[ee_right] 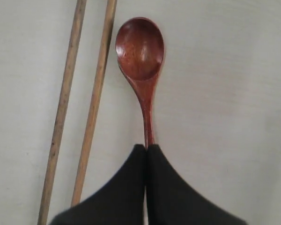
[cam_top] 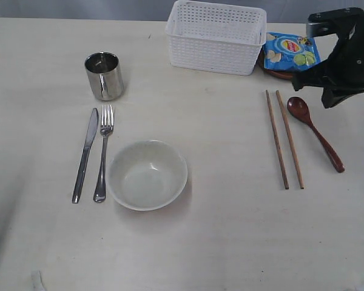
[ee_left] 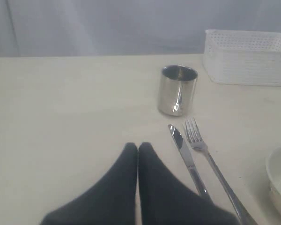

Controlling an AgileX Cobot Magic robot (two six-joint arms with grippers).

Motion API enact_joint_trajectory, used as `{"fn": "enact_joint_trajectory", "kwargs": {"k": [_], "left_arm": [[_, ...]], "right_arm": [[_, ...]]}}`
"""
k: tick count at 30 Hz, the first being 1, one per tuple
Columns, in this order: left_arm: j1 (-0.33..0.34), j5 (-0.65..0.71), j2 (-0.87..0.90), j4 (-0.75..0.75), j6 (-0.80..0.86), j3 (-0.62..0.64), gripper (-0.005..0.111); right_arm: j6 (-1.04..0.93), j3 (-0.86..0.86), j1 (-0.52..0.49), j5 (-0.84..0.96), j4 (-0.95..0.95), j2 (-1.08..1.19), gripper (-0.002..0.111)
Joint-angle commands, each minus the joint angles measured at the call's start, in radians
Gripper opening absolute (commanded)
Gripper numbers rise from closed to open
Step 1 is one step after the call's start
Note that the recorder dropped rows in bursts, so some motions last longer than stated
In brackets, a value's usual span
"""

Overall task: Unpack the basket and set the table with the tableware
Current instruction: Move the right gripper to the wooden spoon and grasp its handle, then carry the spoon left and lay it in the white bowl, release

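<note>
**Exterior view.** The table [cam_top: 230, 242] carries:
- One basket [cam_top: 215, 39], at the far edge, upright. None of its contents can be seen from this angle.
- One steel cup [cam_top: 104, 75], at the left.
- One knife [cam_top: 86, 151] and one fork [cam_top: 103, 154], side by side below the cup. The fork lies just left of the one bowl [cam_top: 147, 176].
- Two chopsticks [cam_top: 276, 139], nearly parallel, at the right.
- One wooden spoon [cam_top: 319, 139], just right of the chopsticks and flat on the table.
- One blue packet [cam_top: 291, 51], resting on one brown plate [cam_top: 276, 73], just beside the basket's right end.

The right arm [cam_top: 346, 60] hangs over the spoon's bowl end.

**Left wrist view.** The left gripper [ee_left: 138, 147] has both fingers pressed together, with nothing between them. It sits well above table height. One cup, one knife, one fork, the bowl's rim and the basket are visible.

**Right wrist view.** The right gripper [ee_right: 146, 147] is fully closed, fingertip against fingertip. The spoon's handle runs beneath the fingertips and no grip on it is evident. Both chopsticks lie beside the spoon, apart from it.
</note>
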Motion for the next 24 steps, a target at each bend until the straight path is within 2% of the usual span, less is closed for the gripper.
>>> {"fn": "enact_joint_trajectory", "kwargs": {"k": [1, 4, 6, 10, 24], "left_arm": [[-0.008, -0.002, -0.003, 0.000, 0.000, 0.003, 0.000], [-0.008, -0.002, -0.003, 0.000, 0.000, 0.003, 0.000], [-0.008, -0.002, -0.003, 0.000, 0.000, 0.003, 0.000], [-0.008, -0.002, -0.003, 0.000, 0.000, 0.003, 0.000], [-0.008, -0.002, -0.003, 0.000, 0.000, 0.003, 0.000]], "right_arm": [[0.006, 0.000, -0.045, 0.011, 0.004, 0.024, 0.016], [0.000, 0.000, -0.083, -0.007, 0.044, 0.044, 0.037], [-0.044, 0.000, -0.094, -0.019, 0.083, 0.061, 0.044], [-0.139, 0.000, -0.094, -0.023, 0.125, 0.108, 0.044], [-0.158, 0.000, -0.094, -0.082, 0.123, 0.241, 0.044]]}}
